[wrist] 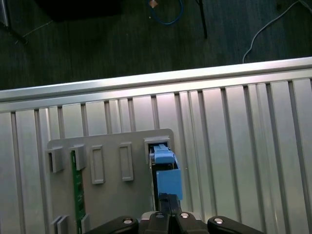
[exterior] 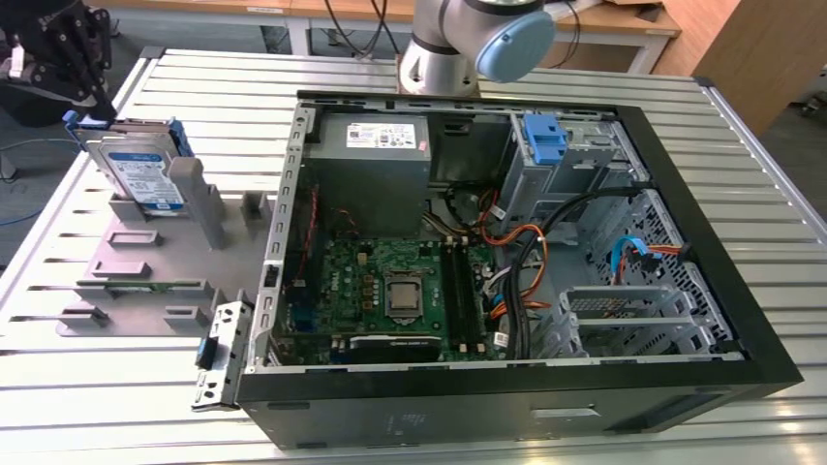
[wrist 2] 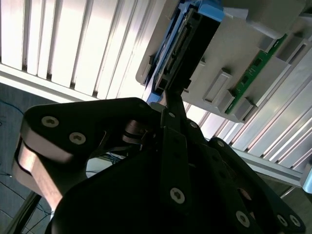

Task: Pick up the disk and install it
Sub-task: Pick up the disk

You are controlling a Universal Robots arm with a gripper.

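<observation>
**Exterior view.** The disk stands on edge in a slot of the grey moulded holder, at the exterior view's left. It is well apart from the open computer case on the ribbed aluminium table. My gripper sits at the disk's far upper corner. I judge the disk dense for its size, rigid, smooth-faced and sensitive to shock. I would take it by its narrow edges or blue plastic rails, not by the labelled face.

**Second wrist view.** The jaws stand narrow, and the gripper meets the disk's dark connector end. Whether it pinches anything I cannot tell. A green circuit strip lies in a neighbouring slot.

**First wrist view.** The disk is seen edge-on, its matte blue rail facing the camera and the gripper touching it. The holder is matte grey with rectangular pockets.
</observation>
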